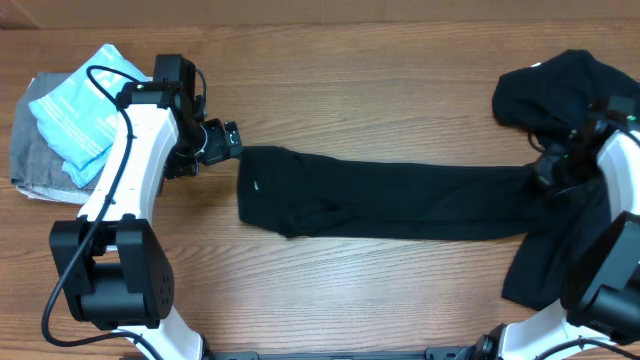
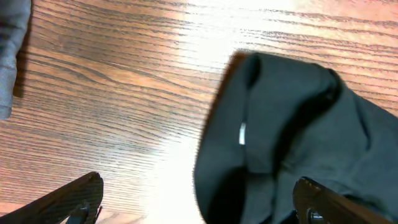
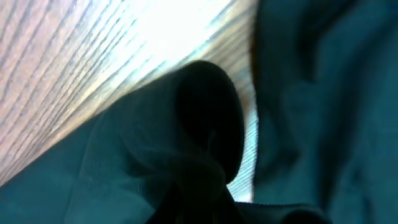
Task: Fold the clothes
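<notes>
Black clothes point(image 1: 400, 205) (one flecked white); light blue packet point(image 1: 75, 115); seemingly grey garment point(image 1: 35, 165).

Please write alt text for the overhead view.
A long black garment lies stretched across a wooden table. The right gripper is shut on its right end; the left gripper, jaws open, is at its left end. A blue packet tops a grey garment, far left.

Glare whitens the table point(image 2: 124, 93) in both wrist views; the right one is blurred.
</notes>
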